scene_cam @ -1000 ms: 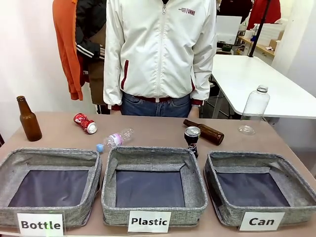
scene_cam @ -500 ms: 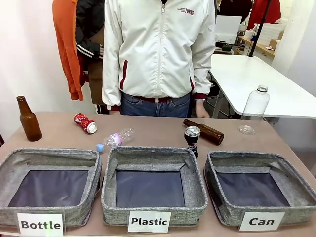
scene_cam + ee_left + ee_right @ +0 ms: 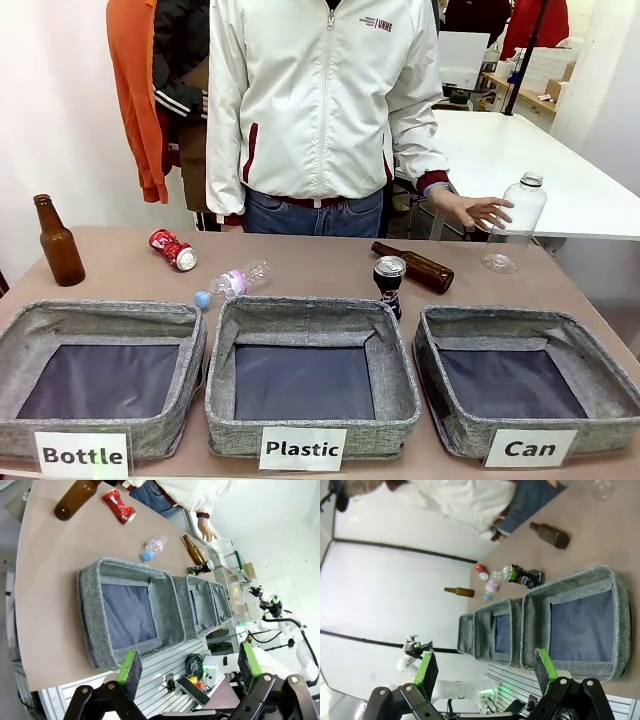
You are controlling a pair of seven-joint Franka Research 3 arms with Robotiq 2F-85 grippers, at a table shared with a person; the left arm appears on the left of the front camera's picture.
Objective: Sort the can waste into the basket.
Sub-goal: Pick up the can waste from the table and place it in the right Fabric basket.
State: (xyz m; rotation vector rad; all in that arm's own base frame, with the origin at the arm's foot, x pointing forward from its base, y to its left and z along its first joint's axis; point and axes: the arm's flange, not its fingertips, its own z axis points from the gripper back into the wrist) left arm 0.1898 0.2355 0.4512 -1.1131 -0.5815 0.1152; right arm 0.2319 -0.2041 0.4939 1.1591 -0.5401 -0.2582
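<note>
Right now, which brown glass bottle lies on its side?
The brown bottle behind the dark can; the other bottle stands upright at the left.

The far rim of the Plastic bin (image 3: 300, 306) is hiding the base of the dark can (image 3: 389, 276), while the picture's right edge is cropping the Can basket (image 3: 462, 432).

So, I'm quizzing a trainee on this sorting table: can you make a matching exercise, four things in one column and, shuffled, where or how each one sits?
Things:
1. red can
2. dark can
3. tall clear bottle
4. Can basket

Places or states:
A. upright, mid-table
B. front row, robot's right
C. crushed, lying toward the left
D. upright, far right corner

Pairs: 1-C, 2-A, 3-D, 4-B
</note>
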